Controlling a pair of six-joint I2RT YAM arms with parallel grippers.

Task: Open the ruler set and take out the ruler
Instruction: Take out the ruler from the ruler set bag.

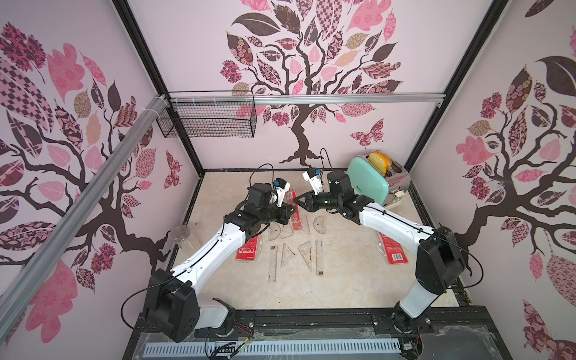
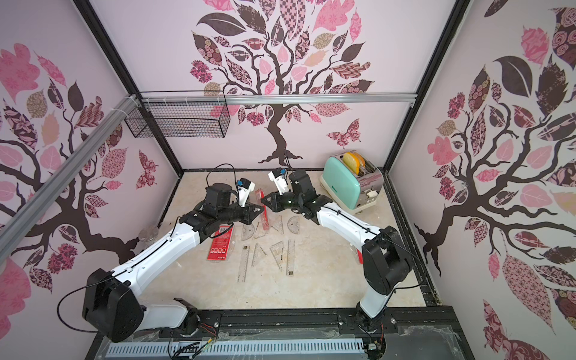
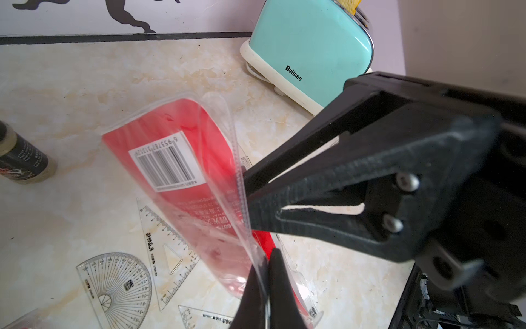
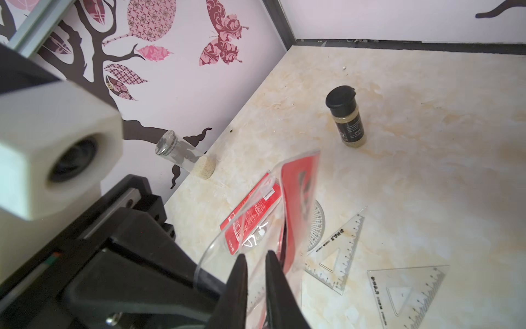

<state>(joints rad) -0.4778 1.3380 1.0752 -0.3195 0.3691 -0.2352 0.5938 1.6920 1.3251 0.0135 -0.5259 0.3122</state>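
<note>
The ruler set point(image 3: 170, 159), a clear pouch with a red card, is held in the air above the table point(image 3: 71, 94), towards its back. One edge is clamped by the left fingers point(image 3: 249, 296). The clear flap at the mouth is pinched by the right fingers point(image 4: 236, 284), nearly closed on it. The opening step is judged to be in hand. Next, the mouth must be pulled apart before a ruler is drawn out.
</note>
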